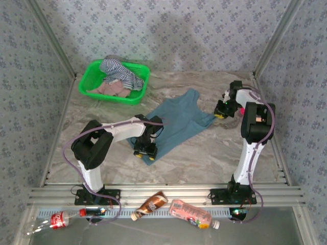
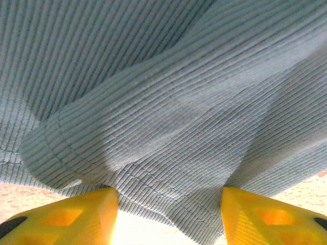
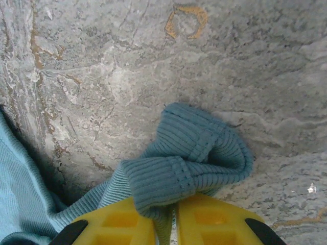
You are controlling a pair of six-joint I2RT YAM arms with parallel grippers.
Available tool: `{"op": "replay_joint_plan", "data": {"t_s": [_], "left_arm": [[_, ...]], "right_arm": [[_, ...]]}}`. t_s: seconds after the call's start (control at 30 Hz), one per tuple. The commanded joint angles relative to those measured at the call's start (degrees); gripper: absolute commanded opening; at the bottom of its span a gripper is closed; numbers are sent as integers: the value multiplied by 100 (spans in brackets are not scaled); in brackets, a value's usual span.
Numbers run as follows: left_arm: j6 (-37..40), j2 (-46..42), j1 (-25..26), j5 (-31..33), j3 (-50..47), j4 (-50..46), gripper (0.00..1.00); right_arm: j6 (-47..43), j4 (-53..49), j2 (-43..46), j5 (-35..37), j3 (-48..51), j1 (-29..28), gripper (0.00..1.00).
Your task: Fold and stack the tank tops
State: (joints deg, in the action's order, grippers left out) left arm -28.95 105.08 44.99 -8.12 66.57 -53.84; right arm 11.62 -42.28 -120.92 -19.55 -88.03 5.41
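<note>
The teal-blue tank top [image 1: 179,121] lies spread across the middle of the marble table. My left gripper [image 1: 144,149] sits at its near-left corner. In the left wrist view my left gripper [image 2: 168,219] is open, its yellow fingers [image 2: 76,219] wide apart, with the ribbed teal hem [image 2: 168,153] bunched just ahead of them. My right gripper [image 1: 221,109] is at the top's right corner. There my right gripper [image 3: 173,224] is shut on a bunched fold of the teal fabric [image 3: 194,158]. The striped tank top [image 1: 120,70] and the pink tank top [image 1: 112,88] lie crumpled in the basket.
A green basket [image 1: 89,76] stands at the back left of the table. Three bottles lie beyond the near rail: a cola bottle [image 1: 56,220], a brown one [image 1: 149,204] and a pink one [image 1: 190,214]. Patterned walls close in the back and both sides.
</note>
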Motion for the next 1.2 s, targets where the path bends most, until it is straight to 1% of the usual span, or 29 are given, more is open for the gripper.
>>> {"op": "replay_joint_plan", "data": {"t_s": [0.0,0.13,0.2,0.27,0.4,0.57,0.63,0.7,0.8,0.9,0.97,1.07,1.17], "left_arm": [[51,-188,-12,119,-50,-169,56],[104,-233,-16,203,237,-396,56],[100,-263,-16,230,433,-542,56],[87,-277,-16,239,607,-607,56],[90,-261,-59,240,888,-581,56],[168,-1,-205,174,957,-117,56],[204,135,-286,145,1063,103,56],[236,280,-370,121,1121,288,56],[293,476,-394,141,1074,434,55],[270,537,-380,55,884,566,55],[226,476,-380,46,696,664,55],[145,402,-367,-4,451,756,55],[77,365,-298,-109,291,836,55]], "right_arm": [[91,-151,-149,204,-251,-48,21],[-16,-324,-28,416,-328,-63,27],[-159,-492,100,570,-395,-66,33],[-332,-662,248,649,-459,-65,36],[-529,-966,667,289,-374,-72,41],[-457,-981,1452,102,336,-210,42],[-320,-699,1698,-251,637,-405,42],[17,-95,1849,-741,971,-689,42],[462,750,1753,-1183,1198,-1216,41],[686,1411,1413,-1263,1207,-1648,41],[861,1794,1223,-1278,1278,-1789,40],[785,1768,867,-1159,1303,-1881,39],[713,1715,735,-966,1607,-1890,38]]}}
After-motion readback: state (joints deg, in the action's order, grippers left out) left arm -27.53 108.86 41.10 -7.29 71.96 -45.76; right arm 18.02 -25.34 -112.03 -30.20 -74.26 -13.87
